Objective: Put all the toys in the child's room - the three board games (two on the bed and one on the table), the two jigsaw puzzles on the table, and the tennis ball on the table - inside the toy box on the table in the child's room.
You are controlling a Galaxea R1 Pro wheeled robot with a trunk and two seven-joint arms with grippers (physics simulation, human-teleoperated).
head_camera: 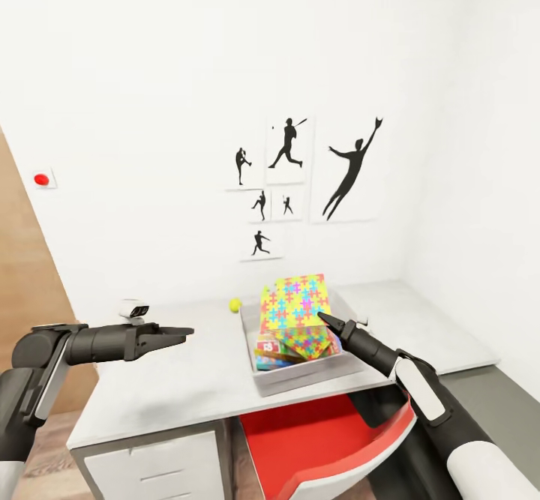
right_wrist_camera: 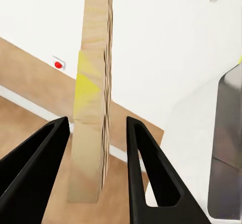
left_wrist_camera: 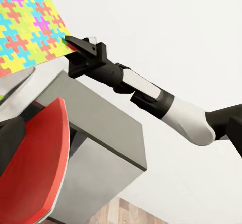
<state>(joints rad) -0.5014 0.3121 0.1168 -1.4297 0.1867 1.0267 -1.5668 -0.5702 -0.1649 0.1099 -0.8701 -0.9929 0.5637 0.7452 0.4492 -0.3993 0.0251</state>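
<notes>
The right tool (head_camera: 324, 318) pinches one puzzle (head_camera: 294, 302) by its edge, upright over the toy box (head_camera: 300, 374). A second puzzle (head_camera: 309, 342) and some game boxes (head_camera: 271, 353) lie inside; their print is unreadable. The left tool (head_camera: 184, 331) hovers over the bench (head_camera: 180, 380), fingers wide apart. One ball (head_camera: 235, 304) sits left of the box.

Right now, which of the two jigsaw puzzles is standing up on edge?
The upper jigsaw puzzle at the right gripper, tilted up above the toy box; the other puzzle lies lower inside it.

I can't read any text, label or number here; the print on the board games (head_camera: 271, 350) in the toy box (head_camera: 300, 377) is too small.
</notes>
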